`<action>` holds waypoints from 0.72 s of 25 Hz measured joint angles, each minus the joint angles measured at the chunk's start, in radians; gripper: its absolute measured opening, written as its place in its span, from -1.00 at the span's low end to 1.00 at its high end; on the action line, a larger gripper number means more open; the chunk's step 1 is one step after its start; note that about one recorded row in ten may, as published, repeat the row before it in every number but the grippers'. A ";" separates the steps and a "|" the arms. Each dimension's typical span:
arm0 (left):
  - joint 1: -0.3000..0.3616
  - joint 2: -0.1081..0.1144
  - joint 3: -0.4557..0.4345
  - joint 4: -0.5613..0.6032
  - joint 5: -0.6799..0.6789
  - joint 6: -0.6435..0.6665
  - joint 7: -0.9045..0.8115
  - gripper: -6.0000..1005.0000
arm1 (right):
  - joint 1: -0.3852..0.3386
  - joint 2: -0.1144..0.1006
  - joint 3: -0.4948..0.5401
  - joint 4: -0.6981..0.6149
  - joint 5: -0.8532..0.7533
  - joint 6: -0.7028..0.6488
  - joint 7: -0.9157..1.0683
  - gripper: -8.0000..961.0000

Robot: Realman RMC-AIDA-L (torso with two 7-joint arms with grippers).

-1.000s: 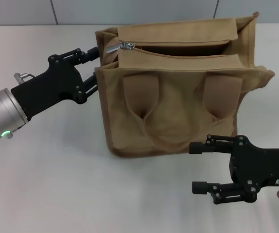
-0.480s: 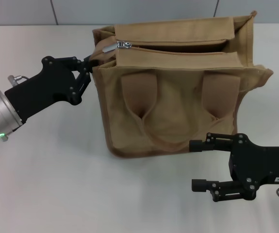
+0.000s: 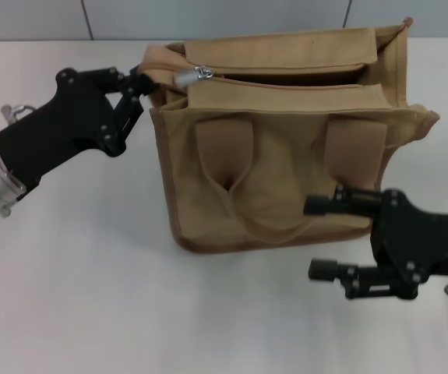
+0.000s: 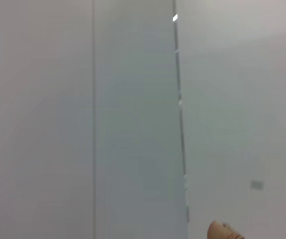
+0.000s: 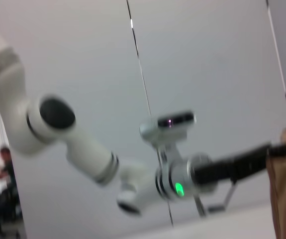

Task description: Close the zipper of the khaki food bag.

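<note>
Zipper (image 3: pixel 274 76) narrower than before, left tool (image 3: pixel 139 84) pinching bag (image 3: pixel 278 183) corner.

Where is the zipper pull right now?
In the head view, the zipper pull sits at the khaki food bag's top left end, beside the left pincer.

A plain white table (image 3: pixel 91 296) carries the khaki food bag (image 3: pixel 286 171), which stands upright on it toward the far side.
</note>
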 joint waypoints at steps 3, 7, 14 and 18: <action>-0.014 -0.002 0.000 0.006 0.000 0.022 -0.006 -0.93 | 0.014 -0.001 0.000 0.009 0.037 -0.012 0.042 0.46; -0.049 -0.004 0.003 0.007 0.000 0.048 -0.024 -0.93 | 0.059 -0.002 0.003 0.010 0.075 -0.014 0.177 0.45; -0.071 -0.004 0.002 0.013 0.000 0.053 -0.045 -0.92 | 0.129 -0.006 0.004 -0.016 0.149 -0.003 0.396 0.43; -0.072 -0.004 0.002 0.013 0.000 0.055 -0.045 -0.92 | 0.174 -0.009 -0.007 -0.098 0.150 0.042 0.529 0.42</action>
